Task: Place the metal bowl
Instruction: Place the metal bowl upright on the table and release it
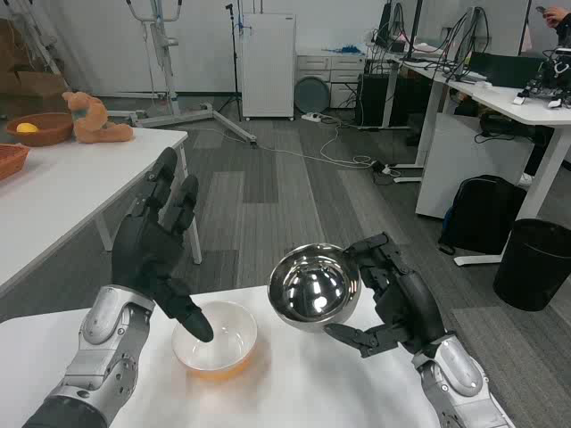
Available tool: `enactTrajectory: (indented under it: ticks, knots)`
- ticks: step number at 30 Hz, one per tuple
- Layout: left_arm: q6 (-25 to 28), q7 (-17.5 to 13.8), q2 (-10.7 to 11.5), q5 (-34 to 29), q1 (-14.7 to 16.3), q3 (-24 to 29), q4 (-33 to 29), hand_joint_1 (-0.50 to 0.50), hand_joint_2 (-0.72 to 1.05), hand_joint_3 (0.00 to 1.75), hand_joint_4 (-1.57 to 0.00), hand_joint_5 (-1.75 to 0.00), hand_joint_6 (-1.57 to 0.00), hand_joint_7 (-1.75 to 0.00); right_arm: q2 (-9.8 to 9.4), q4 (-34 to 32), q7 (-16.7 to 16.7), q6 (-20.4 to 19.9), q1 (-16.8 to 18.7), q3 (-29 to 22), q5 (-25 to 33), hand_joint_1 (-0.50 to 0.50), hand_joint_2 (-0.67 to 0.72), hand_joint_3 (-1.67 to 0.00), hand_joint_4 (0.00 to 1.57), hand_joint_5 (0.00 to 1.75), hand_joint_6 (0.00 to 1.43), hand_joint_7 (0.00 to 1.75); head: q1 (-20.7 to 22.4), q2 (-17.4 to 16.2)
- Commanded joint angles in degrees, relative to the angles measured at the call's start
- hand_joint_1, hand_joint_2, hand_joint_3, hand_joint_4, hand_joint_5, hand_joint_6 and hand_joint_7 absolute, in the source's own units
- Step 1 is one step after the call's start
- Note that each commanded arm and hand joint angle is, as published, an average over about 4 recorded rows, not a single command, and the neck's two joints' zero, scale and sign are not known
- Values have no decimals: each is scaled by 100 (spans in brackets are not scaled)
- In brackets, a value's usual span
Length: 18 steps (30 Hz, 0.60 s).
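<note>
A shiny metal bowl (312, 287) hangs tilted above the far edge of the white table (312, 392), its hollow facing me. My right hand (393, 299) grips it by the right rim, with fingers above and the thumb below. To its left a white bowl with an orange outside (215, 336) stands on the table. My left hand (156, 250) is raised over the left side of that bowl, fingers spread and holding nothing, its thumb reaching over the bowl's rim.
Another white table (62, 187) at the left carries a brown bowl (37, 128), a wicker basket (11, 159) and a plush toy (94, 119). A black bin (535, 263) and a backpack (486, 214) stand on the floor at the right, beside desks.
</note>
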Motion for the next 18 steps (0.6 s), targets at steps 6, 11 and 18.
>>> enactTrajectory:
  ticks: [6,11,18]
  knots:
    - [10,-34,-32,22,395,15,-547,-50,-64,2,0,0,0,0,8,-367,-74,-245,59,-47,107,-4,-41,-79,111,165,111,154,-59,-137]
    - [10,-34,-32,13,395,15,-547,-50,-64,4,0,0,0,0,8,-376,-69,-245,111,-73,107,-4,-41,-79,111,165,111,154,-87,-151]
    - [10,-34,-32,13,397,15,-556,-50,-64,7,0,0,0,0,-12,-308,-67,-245,195,-78,107,-4,-41,-79,111,165,113,154,-122,-295]
